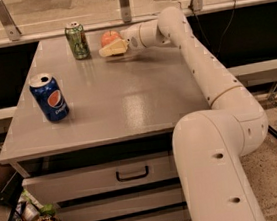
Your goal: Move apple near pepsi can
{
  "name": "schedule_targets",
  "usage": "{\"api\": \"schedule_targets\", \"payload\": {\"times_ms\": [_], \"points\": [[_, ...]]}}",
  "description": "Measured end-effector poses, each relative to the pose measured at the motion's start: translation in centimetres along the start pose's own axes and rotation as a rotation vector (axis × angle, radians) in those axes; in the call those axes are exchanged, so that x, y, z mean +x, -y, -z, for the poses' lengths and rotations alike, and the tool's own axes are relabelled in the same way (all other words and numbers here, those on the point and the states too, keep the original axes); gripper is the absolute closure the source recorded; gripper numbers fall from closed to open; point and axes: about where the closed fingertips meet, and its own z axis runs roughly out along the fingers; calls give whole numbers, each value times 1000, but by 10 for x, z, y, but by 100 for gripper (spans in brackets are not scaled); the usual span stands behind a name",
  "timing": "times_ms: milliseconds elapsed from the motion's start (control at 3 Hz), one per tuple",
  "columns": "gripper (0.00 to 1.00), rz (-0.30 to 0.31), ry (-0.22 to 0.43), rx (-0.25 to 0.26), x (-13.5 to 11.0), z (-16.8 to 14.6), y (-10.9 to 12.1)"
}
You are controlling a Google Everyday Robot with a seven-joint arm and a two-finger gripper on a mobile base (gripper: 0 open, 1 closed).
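The orange-red apple is at the far middle of the grey table, just right of a green soda can. My gripper reaches in from the right and is at the apple, covering its lower front. The apple rests on the table, but I cannot tell if it is held. The blue pepsi can stands upright near the table's front left, well apart from the apple and the gripper.
The green soda can stands upright at the far left, close to the apple. A rail with metal posts runs behind the table. My white arm crosses the table's right side. Drawers sit below the tabletop.
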Motion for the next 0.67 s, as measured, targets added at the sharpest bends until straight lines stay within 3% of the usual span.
{"api": "schedule_targets", "payload": {"times_ms": [667], "points": [[64, -2, -3, -11, 2, -8, -5]]}}
